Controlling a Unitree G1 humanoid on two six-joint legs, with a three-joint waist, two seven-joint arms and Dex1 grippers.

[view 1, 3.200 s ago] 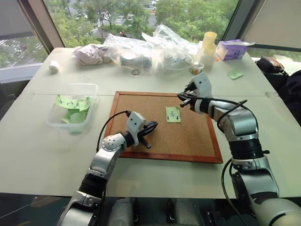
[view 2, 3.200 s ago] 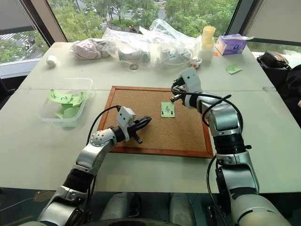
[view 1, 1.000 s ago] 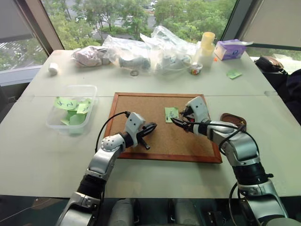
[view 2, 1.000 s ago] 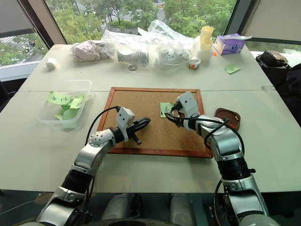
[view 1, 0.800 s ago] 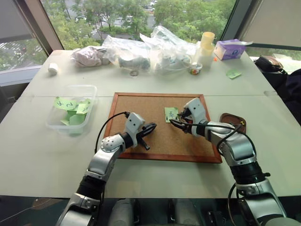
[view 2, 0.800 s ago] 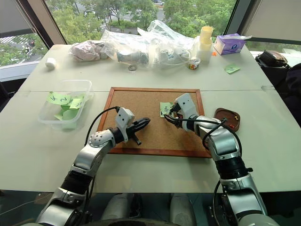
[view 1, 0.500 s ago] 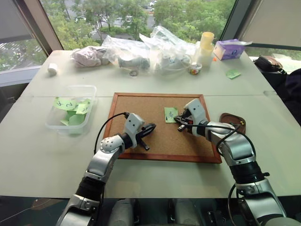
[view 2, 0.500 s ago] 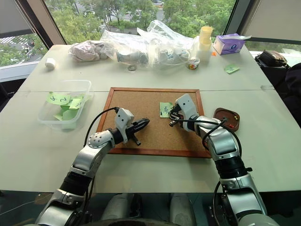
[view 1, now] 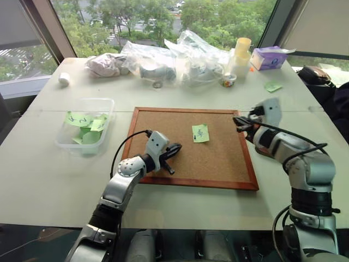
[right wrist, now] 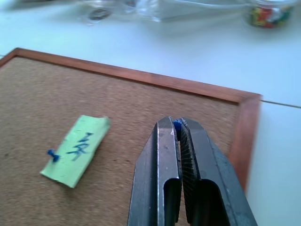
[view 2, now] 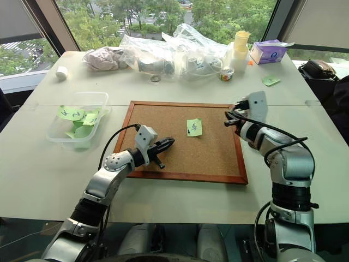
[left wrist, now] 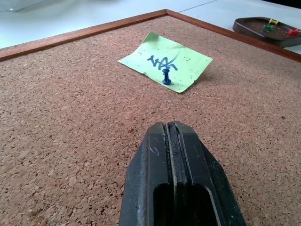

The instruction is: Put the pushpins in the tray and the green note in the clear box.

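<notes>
- Pushpin [right wrist: 177,124], blue: pinched between my right gripper [view 2: 230,118] tips, over the corkboard [view 1: 163,136] right edge.
- Tray [left wrist: 269,29]: past that edge, on my right; right arm nearer, so carry goes rightward.
- Green note [view 1: 200,133]: mid-board, w/ one pin [left wrist: 166,76] in it.
- Left gripper [view 1: 176,149]: shut, empty, over board's near-left part.

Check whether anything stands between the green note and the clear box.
No, but a blue pushpin stands in the green note, fixing it to the corkboard, so it would probably have to come out first. Beyond that, nothing visible blocks the way across the board and table to the clear box.
</notes>
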